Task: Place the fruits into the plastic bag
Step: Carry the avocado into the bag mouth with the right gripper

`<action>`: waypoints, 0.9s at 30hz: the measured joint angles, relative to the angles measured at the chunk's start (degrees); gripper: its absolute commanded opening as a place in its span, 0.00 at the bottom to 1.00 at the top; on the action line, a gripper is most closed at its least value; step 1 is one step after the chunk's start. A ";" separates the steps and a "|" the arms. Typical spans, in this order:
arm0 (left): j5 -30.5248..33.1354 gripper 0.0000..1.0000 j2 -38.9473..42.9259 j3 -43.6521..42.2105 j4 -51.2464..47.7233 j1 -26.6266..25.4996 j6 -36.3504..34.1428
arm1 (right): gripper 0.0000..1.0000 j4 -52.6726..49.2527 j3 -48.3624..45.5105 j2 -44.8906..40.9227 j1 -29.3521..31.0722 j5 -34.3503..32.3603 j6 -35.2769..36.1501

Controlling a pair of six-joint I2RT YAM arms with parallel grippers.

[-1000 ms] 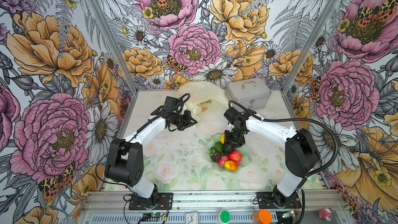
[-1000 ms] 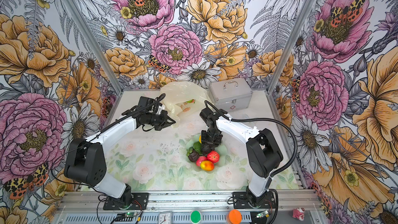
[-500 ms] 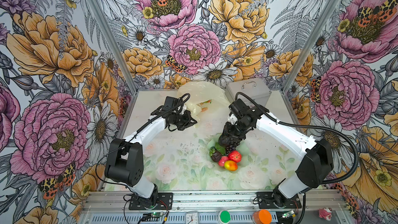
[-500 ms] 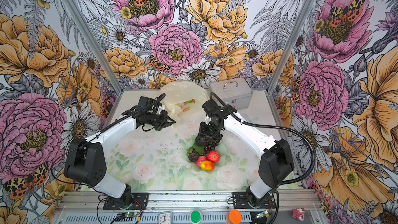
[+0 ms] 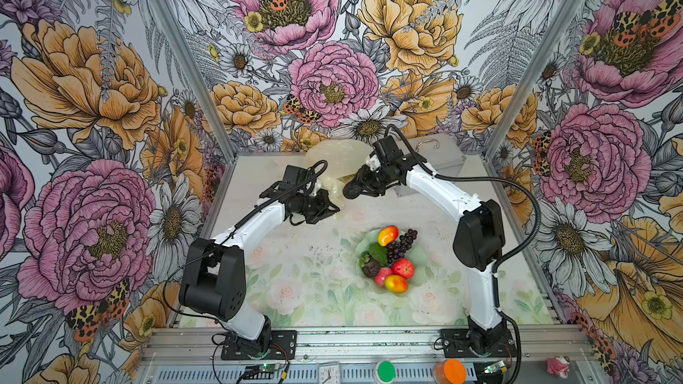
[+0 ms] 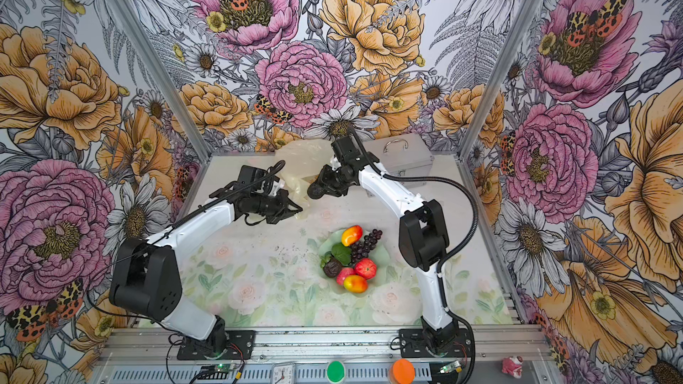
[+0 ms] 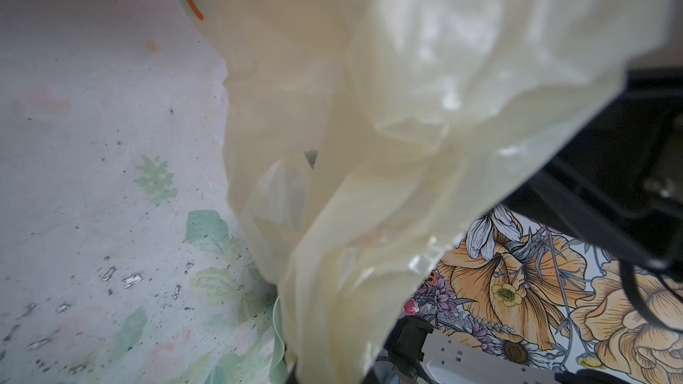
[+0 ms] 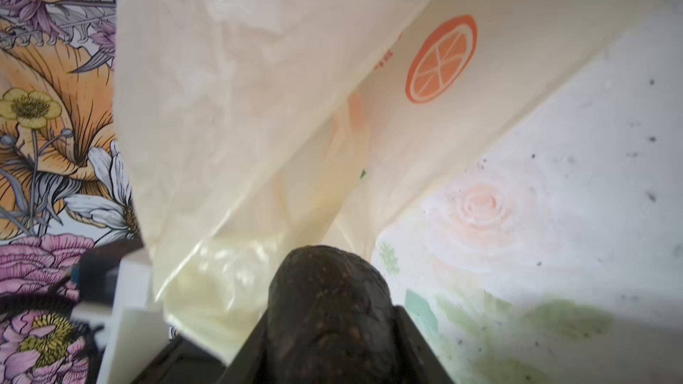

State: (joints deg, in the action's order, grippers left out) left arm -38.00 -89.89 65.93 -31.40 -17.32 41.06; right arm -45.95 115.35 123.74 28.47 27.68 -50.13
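Right wrist view: jaws of right gripper point(image 8: 332, 330) stand part-open, clamped on the dark avocado point(image 8: 329, 289), w/ one dark finger point(image 8: 417, 352) on each flank. The fruit's blunt end points into the gaping mouth of the plastic bag point(image 8: 258, 105), just short of its film; an orange-slice print point(image 8: 441, 59) marks the bag panel beyond. Both top views show the same grip: right gripper point(image 5: 356, 187) point(image 6: 325, 186) w/ avocado point(image 5: 350, 191) point(image 6: 315, 191) at the bag's near edge. Left gripper point(image 5: 330, 208) point(image 6: 294, 210), jaws fully closed, pinches the near corner of the plastic bag point(image 5: 332, 156) point(image 6: 299, 156). Left wrist view: plastic bag point(image 7: 369, 142) bunched & narrowing toward the jaws, which are not clearly seen there. Bag lies at the back of the table point(image 5: 295, 275). Silver case point(image 5: 445, 158) stands just beside the bag, behind the right arm. Pale green dish point(image 5: 420, 254) sits well apart from the bag, toward the arm bases. It carries the other fruits: 2 mangoes point(image 5: 387, 235) point(image 5: 396, 284), grapes point(image 5: 403, 241), leaf point(image 5: 377, 253), brown fruit point(image 5: 370, 268) & 2 red apples point(image 5: 403, 267) point(image 5: 382, 275).
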 measured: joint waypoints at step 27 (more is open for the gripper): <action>-0.22 0.00 -4.74 4.37 0.37 -1.53 1.22 | 0.73 7.72 39.87 32.83 -2.45 3.65 -15.12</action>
State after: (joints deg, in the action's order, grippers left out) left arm -38.22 -94.63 70.30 -31.03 -18.85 42.28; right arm -38.24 155.22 156.57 26.02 31.33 -65.25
